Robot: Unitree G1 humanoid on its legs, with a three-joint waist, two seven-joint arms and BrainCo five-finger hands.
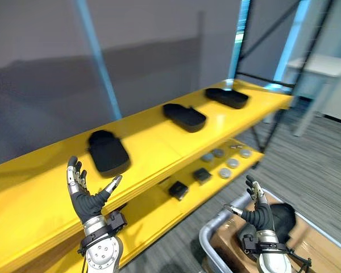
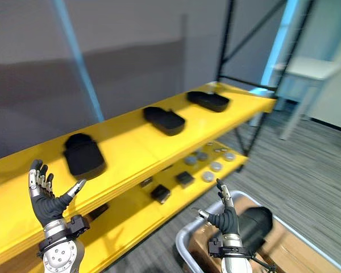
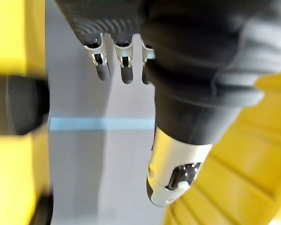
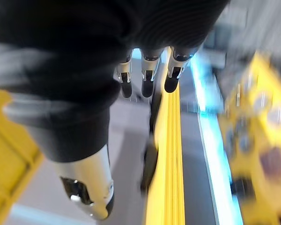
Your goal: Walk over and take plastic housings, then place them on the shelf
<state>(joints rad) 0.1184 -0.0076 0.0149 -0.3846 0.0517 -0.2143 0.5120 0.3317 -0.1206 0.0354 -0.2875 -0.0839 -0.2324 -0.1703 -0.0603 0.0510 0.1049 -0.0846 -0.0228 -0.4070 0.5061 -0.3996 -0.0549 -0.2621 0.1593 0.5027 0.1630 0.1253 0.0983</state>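
right robot hand: fingers straight, empty | left robot hand: spread, empty, at shelf edge | housing: in cart, just beyond right robot hand, nearer it; axis unclear | shelved housings: three, atop shelf

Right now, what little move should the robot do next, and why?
Probably turn right to face the bin with the black housing: both hands are open and empty, and three housings sit on the shelf.

No lettering, label, number or sign is legible on the yellow shelf or the black housings.
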